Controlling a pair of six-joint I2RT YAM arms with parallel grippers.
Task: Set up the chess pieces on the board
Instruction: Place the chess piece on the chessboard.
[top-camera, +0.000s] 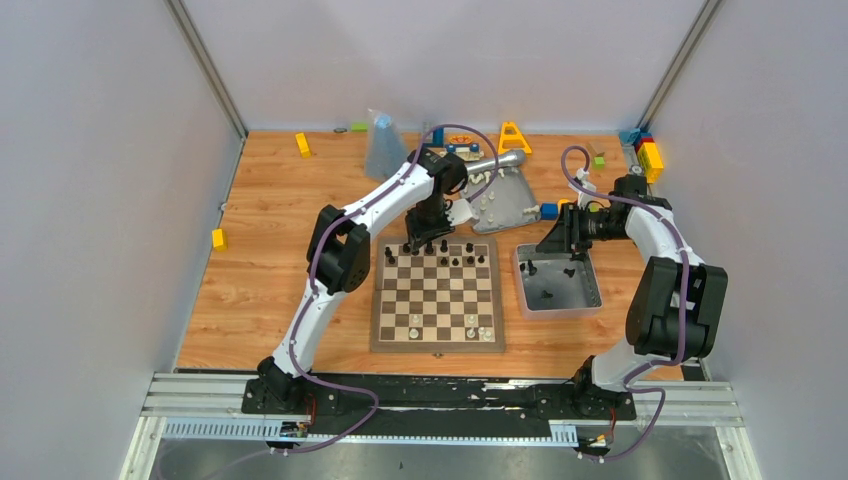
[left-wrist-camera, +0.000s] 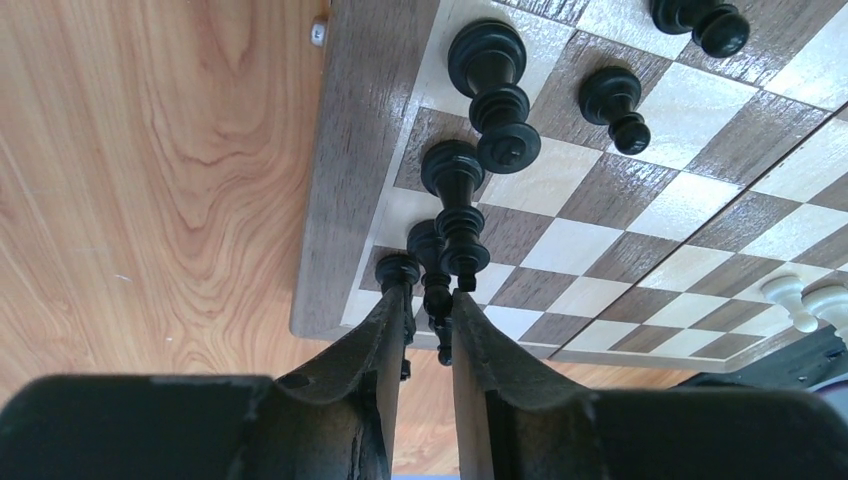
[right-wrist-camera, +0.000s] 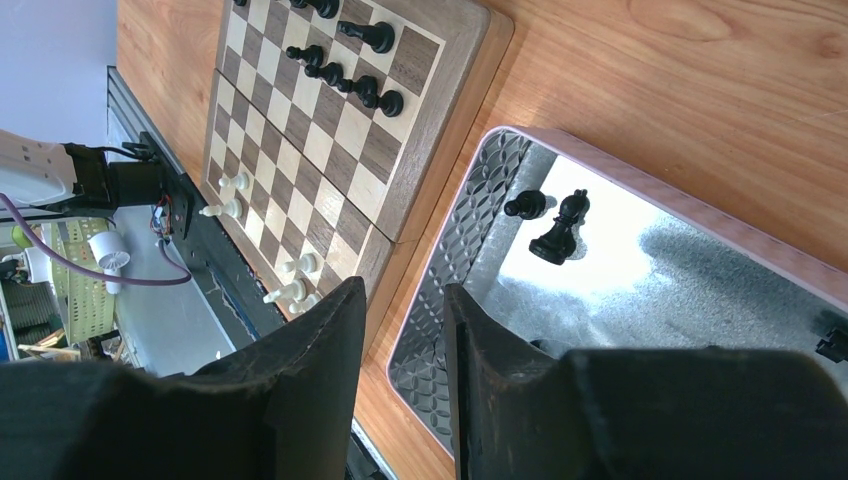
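Observation:
The board lies mid-table. Several black chess pieces stand on its far rows and a few cream-white ones on its near rows. My left gripper is low over the far-left corner of the board. In the left wrist view this gripper is partly open at a slim black piece, beside other black pieces. My right gripper hangs open and empty over the grey tray. In the right wrist view this gripper is near two black pieces in the tray.
A second grey tray with white pieces lies tilted behind the board. Toy blocks are scattered around: yellow ones at the far left, a yellow stand, a blue block and coloured ones at the far right. A clear bag stands at the back.

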